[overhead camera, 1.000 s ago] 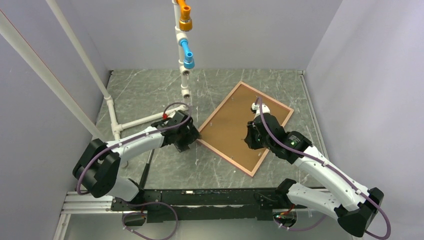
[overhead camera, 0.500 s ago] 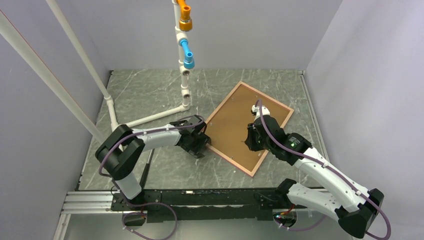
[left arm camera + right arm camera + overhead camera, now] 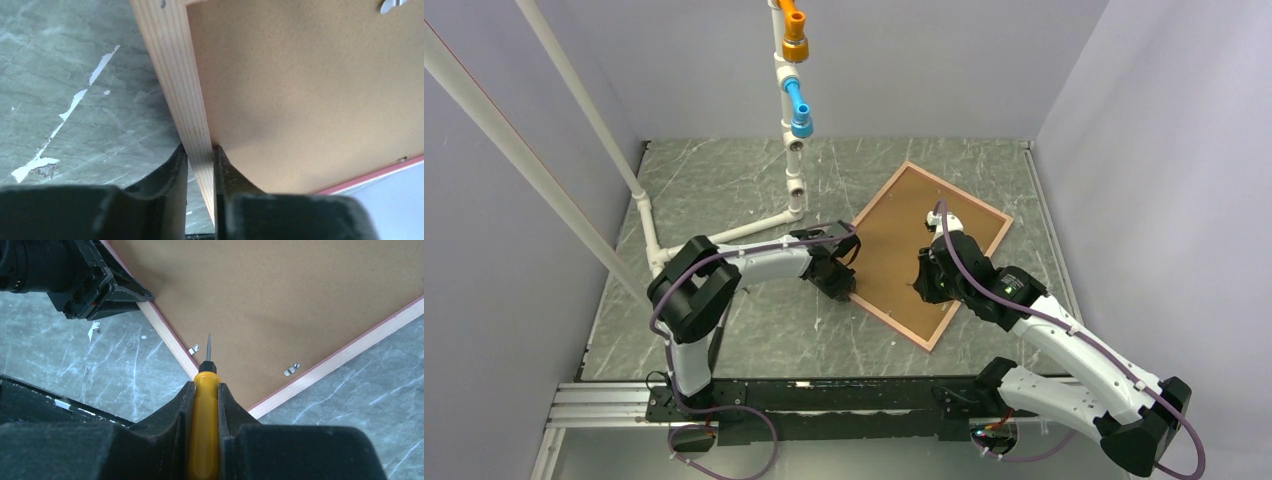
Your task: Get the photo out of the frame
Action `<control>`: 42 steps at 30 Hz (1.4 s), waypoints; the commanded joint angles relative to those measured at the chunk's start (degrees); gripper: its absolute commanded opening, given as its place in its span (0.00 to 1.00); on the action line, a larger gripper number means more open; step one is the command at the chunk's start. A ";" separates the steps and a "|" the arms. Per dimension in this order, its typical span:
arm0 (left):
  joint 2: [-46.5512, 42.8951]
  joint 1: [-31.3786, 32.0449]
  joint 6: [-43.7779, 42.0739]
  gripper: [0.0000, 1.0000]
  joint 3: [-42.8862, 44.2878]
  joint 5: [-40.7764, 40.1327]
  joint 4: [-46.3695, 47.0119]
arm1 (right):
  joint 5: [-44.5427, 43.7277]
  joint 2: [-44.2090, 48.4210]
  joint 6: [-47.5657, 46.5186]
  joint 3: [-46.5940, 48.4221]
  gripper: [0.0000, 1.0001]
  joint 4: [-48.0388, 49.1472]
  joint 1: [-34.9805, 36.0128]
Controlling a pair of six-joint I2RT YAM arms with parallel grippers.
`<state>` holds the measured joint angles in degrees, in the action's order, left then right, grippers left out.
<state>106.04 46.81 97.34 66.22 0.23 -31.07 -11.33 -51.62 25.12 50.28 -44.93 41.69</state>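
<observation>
My right gripper (image 3: 204,390) pinches a yellow-handled screwdriver (image 3: 203,435), its thin steel tip pointing over bare brown board. My left gripper (image 3: 200,165) has just swung in and now clamps the pale, straight-grained wooden rail of the frame (image 3: 170,75), so I judge the frame steadied for prying. Beyond lies the flat, matte brown backing board (image 3: 310,90); the photo sits hidden beneath it, not yet out.
</observation>
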 commanded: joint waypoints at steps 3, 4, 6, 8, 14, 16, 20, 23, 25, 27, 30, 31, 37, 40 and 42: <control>3.87 0.59 -7.65 0.08 -2.05 -10.90 -3.72 | 3.24 -1.47 0.51 -0.47 0.00 3.83 0.08; 3.65 0.53 -10.42 0.06 -2.80 -11.64 -1.59 | 3.84 -2.03 0.72 -0.94 0.00 4.20 0.20; 3.81 0.24 -17.52 0.00 -2.90 -12.41 1.93 | 4.92 -2.77 1.12 -2.29 0.00 5.05 0.51; 4.83 -0.18 -24.97 0.00 -0.89 -12.42 3.08 | 6.55 -3.61 1.24 -3.07 0.00 6.19 0.82; 5.12 -1.09 -40.14 0.00 -0.45 -10.26 10.82 | 8.17 -7.39 2.12 -4.50 0.00 8.62 3.64; 4.24 -1.97 -42.27 0.00 -3.08 -8.59 14.75 | 8.18 -8.11 2.65 -5.18 0.00 9.62 4.39; 3.74 -4.61 -43.76 0.00 -5.97 -4.90 19.29 | 8.34 -9.50 3.06 -5.87 0.00 11.21 4.94; 3.80 -5.60 -43.73 0.00 -7.13 -3.22 20.72 | 8.30 -10.94 3.25 -5.81 0.00 12.65 5.44; 3.82 -5.76 -43.68 0.00 -7.79 -2.38 21.85 | 8.22 -12.17 3.41 -5.62 0.00 13.87 5.77; 3.76 -5.86 -43.33 0.00 -8.32 -1.88 22.50 | 8.15 -13.45 3.52 -4.89 0.00 14.59 5.99; 3.74 -5.89 -42.94 0.00 -8.73 -1.33 23.04 | 9.56 -15.14 3.59 -3.24 0.00 16.26 5.96; 3.59 -5.90 -42.94 0.00 -8.90 -1.22 23.29 | 10.30 -15.76 3.66 -2.92 0.00 16.92 5.99; 3.12 -5.95 -42.85 0.00 -9.72 -1.01 23.88 | 9.10 -19.31 3.42 -0.88 0.00 17.68 6.48; 3.17 -5.98 -42.48 0.00 -10.32 -0.76 24.61 | 8.38 -20.03 2.91 0.36 0.00 17.68 6.47; 3.12 -5.94 -42.26 0.00 -10.56 -0.76 25.06 | 7.97 -21.53 2.67 1.46 0.00 16.93 6.50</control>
<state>106.08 41.32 56.69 59.29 0.25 -1.74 -2.04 -71.79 28.10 47.72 -29.85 47.86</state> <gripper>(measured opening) 0.156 0.190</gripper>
